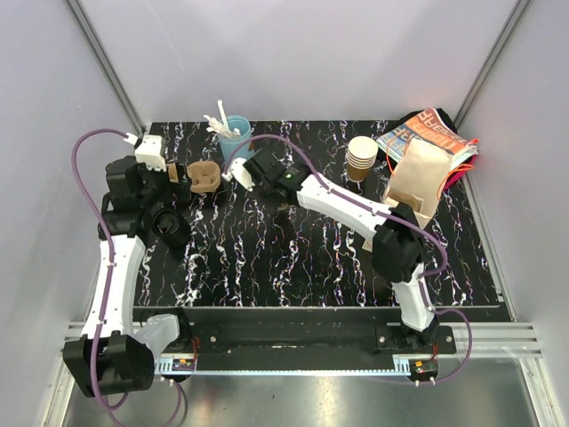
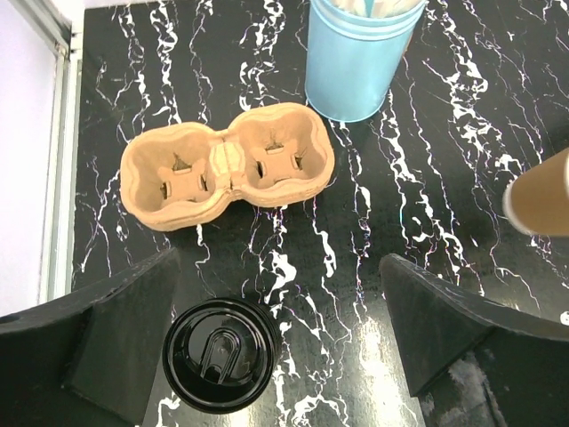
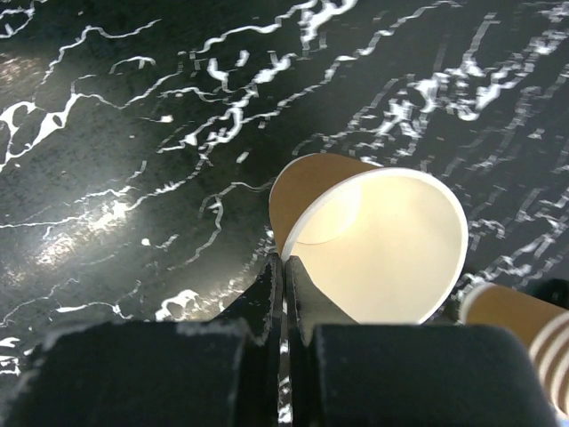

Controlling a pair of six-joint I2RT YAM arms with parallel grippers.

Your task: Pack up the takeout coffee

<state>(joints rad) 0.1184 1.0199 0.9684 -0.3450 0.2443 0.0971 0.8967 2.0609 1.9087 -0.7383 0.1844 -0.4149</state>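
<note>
Reaching from its base at 5 o'clock in the top view, right arm: stretched low over the tabletop (image 1: 249, 262) toward 10 o'clock, elbow bent just in front of the paper bag (image 1: 416, 178).
Right claw (image 3: 284, 267): fingers pressed together on the whitish rim of the takeout coffee cup (image 3: 382, 240); I read this as a grip.
Takeout coffee cup: roughly upright, mouth toward the wrist camera, near the middle of the tabletop, well apart from the bag at 2 o'clock. I cannot tell whether it touches the surface.
Left arm: rises from 7 o'clock, folded, wrist at 10 o'clock, pointing more to the right than down.
Left claw (image 2: 277, 262): spread wide, holding nothing, its fingers either side of a black lid (image 2: 220, 356) lying flat.
Cup carrier (image 2: 227, 165): at 12 o'clock from the lid.
Light-blue cup (image 2: 356, 62): at 1 o'clock from the lid.
</note>
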